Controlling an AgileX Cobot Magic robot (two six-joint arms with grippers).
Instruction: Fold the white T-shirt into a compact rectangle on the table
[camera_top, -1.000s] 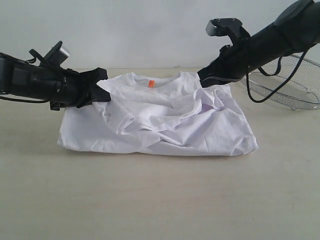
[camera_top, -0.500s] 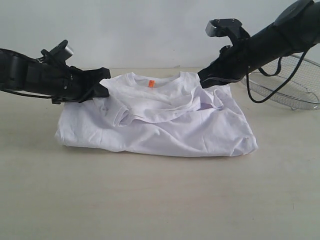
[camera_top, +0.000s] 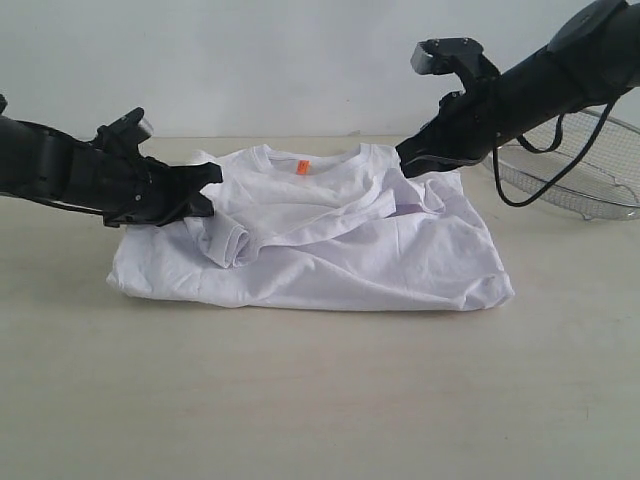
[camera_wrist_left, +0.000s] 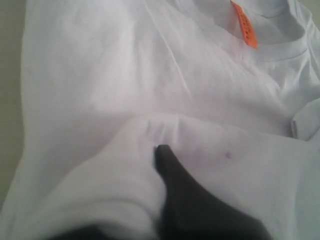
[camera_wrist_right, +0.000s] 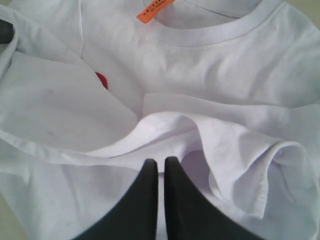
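The white T-shirt (camera_top: 350, 250) lies partly folded on the table (camera_top: 320, 400), collar and orange neck tag (camera_top: 302, 167) towards the wall. My left gripper (camera_top: 205, 185) is shut on its left shoulder; in the left wrist view cloth (camera_wrist_left: 125, 75) drapes over one finger and only the other dark finger (camera_wrist_left: 172, 180) shows. My right gripper (camera_top: 408, 160) is at the right shoulder. Its jaws stand nearly together in the right wrist view (camera_wrist_right: 160, 162), with nothing between them. A bit of red lettering (camera_wrist_right: 102, 80) peeks from a fold.
A round silver wire-mesh basket (camera_top: 575, 170) sits at the back right, behind the right arm, with a black cable hanging in front of it. The light grey wall (camera_top: 300, 60) runs along the table's far edge. Bare tabletop spreads in front of the shirt.
My left gripper has dropped lower; the left shoulder and the rolled sleeve have barely shifted and are still bunched in folds. The right gripper has stayed where it was.
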